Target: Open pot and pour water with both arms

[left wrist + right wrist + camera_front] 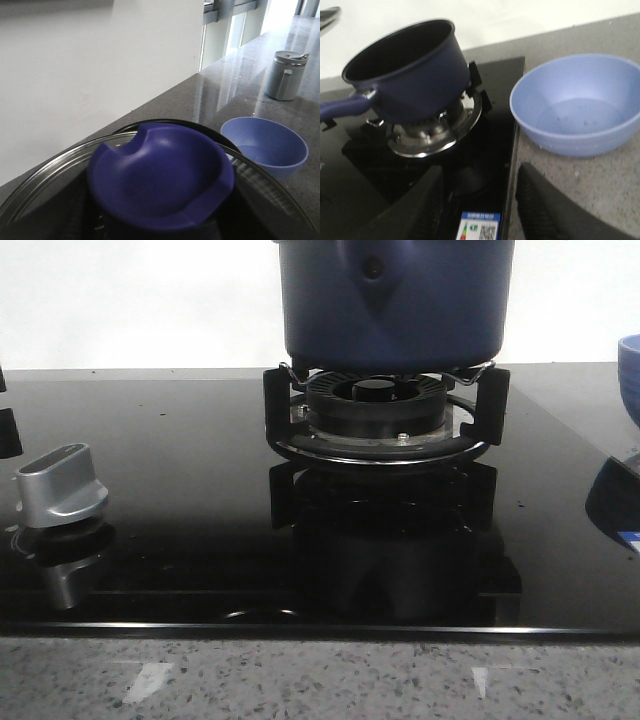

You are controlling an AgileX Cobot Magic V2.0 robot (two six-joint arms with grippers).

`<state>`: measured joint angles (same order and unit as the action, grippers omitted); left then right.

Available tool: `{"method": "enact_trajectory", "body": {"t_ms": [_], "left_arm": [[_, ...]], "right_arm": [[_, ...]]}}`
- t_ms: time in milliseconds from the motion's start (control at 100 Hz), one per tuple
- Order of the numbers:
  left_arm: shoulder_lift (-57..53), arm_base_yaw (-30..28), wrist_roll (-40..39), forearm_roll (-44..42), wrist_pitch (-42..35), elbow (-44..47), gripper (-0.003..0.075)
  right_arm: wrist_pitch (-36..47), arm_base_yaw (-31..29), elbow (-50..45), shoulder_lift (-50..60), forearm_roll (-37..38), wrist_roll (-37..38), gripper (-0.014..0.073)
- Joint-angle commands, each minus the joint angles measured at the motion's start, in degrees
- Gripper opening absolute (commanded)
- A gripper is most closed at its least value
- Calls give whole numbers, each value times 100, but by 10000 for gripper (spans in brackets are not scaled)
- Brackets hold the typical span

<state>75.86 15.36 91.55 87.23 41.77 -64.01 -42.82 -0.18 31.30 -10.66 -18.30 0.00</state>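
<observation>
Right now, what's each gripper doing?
Left gripper: closed on the lid knob, holding the lid up off the pot.
Right gripper: open, holding nothing.

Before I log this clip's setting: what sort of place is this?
Probably a kitchen: a pot sits on a gas burner set in a black glass hob, beside a stone counter.
</observation>
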Motion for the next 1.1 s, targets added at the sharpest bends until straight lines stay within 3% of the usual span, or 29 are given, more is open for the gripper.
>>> {"method": "enact_trajectory", "body": {"t_ms": [0, 210, 480, 730, 1090], "left_arm": [[-596, -104, -54, 471, -50, 147, 271], [-1437, -232, -54, 471, -237, 750, 271], [-1854, -232, -54, 471, -332, 879, 271], [-1854, -232, -54, 471, -332, 879, 271], [-1854, -232, -54, 510, -312, 879, 271]], "right_arm": [[161, -29, 272, -242, -106, 32, 309], [-18, -29, 1376, -1121, 13, 237, 309], [-836, -29, 3267, -2988, 1694, 1427, 309], [-1205, -54, 3932, -4384, 1830, 1796, 309], [-1877, -1553, 3905, -5456, 1582, 1849, 309]]}}
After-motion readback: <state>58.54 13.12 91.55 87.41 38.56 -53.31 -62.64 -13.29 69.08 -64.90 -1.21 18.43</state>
